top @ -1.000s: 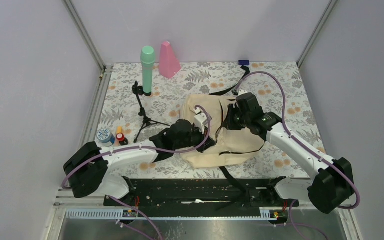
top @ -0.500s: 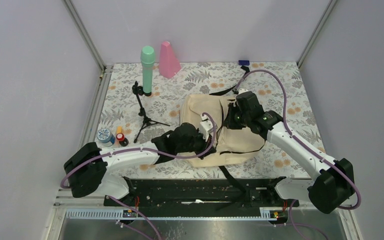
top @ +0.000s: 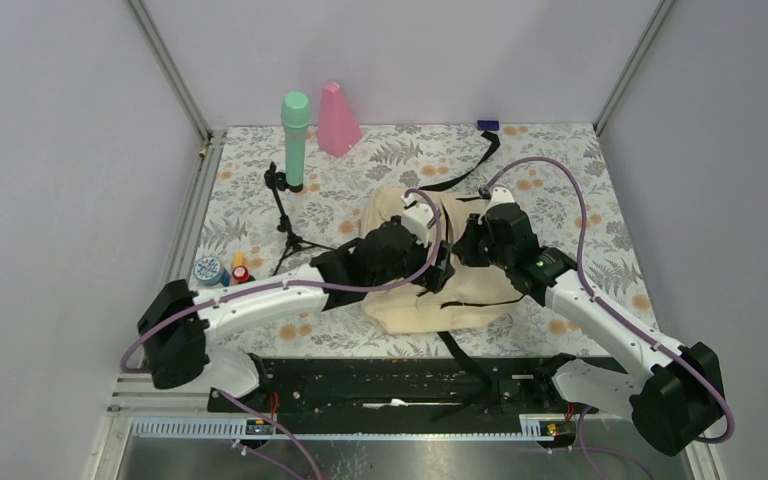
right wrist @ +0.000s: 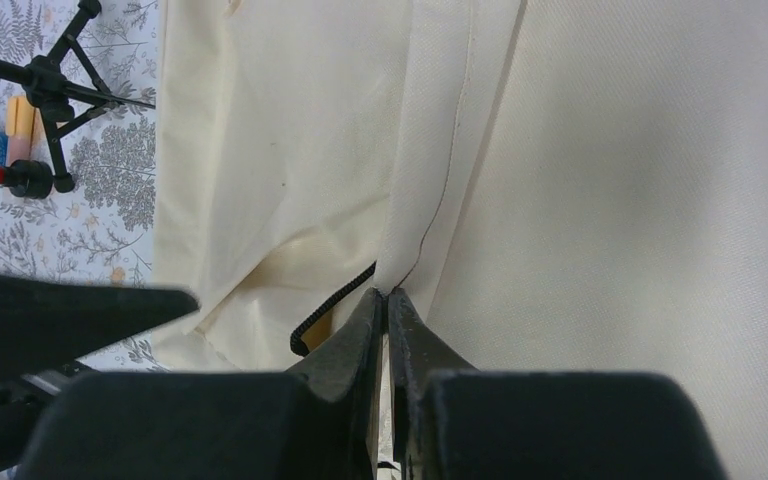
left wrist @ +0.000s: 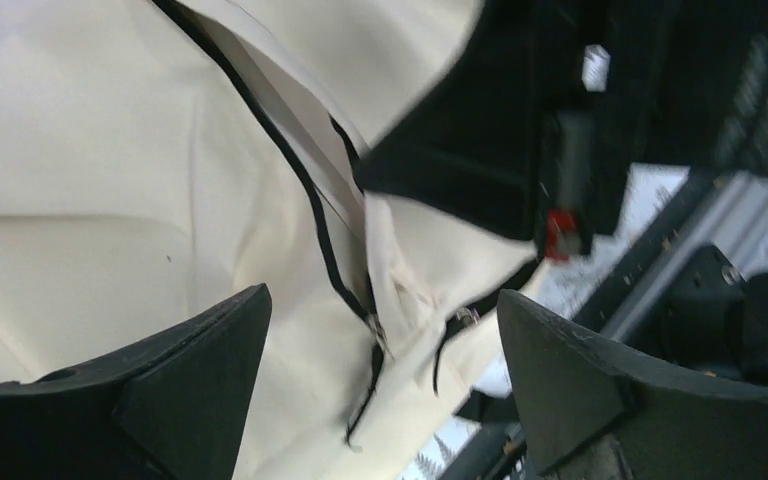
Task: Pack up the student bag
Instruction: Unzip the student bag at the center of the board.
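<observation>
At the left edge of the floral worktop [top: 245, 165] sit a blue-and-white roll [top: 207, 271] and, just beside it, a small orange-and-red item [top: 239, 269]. Right of these stands a black tripod [top: 283, 213]. A green cylinder [top: 295, 138] stands upright by the tripod's top, and a pink tapered block [top: 337, 118] stands further back near the wall.

The bag [top: 440, 300] lies slumped in the middle of the worktop, cream side up, with both arms reaching over it. One black strap [top: 457, 178] trails from its far side toward a small blue item [top: 487, 125] at the back edge. Another strap runs off the near edge.

The left end effector [left wrist: 380, 385] hangs over the bag's left half with its fingers [left wrist: 195, 375] spread wide and nothing between them. Below the gap the wrist view shows cream fabric crossed by a black zip line [left wrist: 305, 190]. Whether the fingertips touch the cloth cannot be told.

The right end effector [right wrist: 388, 298] sits just right of it, over the bag's middle. Its fingers are pinched together on a raised fold of the cream fabric, and a short length of black trim [right wrist: 325, 305] shows just to the left of the fingertips
</observation>
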### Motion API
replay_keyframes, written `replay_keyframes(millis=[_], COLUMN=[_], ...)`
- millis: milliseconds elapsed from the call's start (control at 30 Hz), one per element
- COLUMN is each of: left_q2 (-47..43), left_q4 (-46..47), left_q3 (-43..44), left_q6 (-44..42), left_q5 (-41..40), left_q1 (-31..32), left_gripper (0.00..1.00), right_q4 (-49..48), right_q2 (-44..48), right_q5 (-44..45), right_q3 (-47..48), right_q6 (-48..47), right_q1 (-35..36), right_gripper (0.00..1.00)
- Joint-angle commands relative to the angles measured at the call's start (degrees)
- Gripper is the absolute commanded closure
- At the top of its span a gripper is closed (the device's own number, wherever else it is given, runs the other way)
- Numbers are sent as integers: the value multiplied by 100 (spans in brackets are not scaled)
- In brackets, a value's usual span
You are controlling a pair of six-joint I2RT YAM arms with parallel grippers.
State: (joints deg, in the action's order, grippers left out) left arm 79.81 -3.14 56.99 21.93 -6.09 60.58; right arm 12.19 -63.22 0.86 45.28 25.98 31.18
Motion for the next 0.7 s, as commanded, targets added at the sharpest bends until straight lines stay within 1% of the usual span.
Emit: replay_keyframes(millis=[0, 133, 233, 333, 433, 567, 667], left_q2=[620, 762, 772, 886, 1072, 1396, 1404], left_q4=[-351, -289, -198, -132, 27, -333, -286], left_q3=[636, 652, 598, 618, 652, 966, 897], left_q6=[145, 240, 297, 295, 294, 205, 123], left_q5=[-838, -1399, -1554, -1518, -1256, -1258, -1221], left_q1=[-72, -96, -154, -168, -193, -195, -195], left_gripper=[13, 13, 17, 20, 20, 24, 27], right_q4=[-616, -669, -664, -669, -690, -690, -697], right_q2=[211, 268, 262, 245, 176, 149, 169], right_q5=[281, 219, 193, 186, 162, 122, 146], right_q3=[-118, -215, -243, -252, -237, -219, -229], right_q6=[43, 101, 115, 126, 129, 170, 165], right_q1=[-65, -69, -60, -61, -62, -64, -67], right_gripper=[100, 100, 100, 100, 100, 100, 100])
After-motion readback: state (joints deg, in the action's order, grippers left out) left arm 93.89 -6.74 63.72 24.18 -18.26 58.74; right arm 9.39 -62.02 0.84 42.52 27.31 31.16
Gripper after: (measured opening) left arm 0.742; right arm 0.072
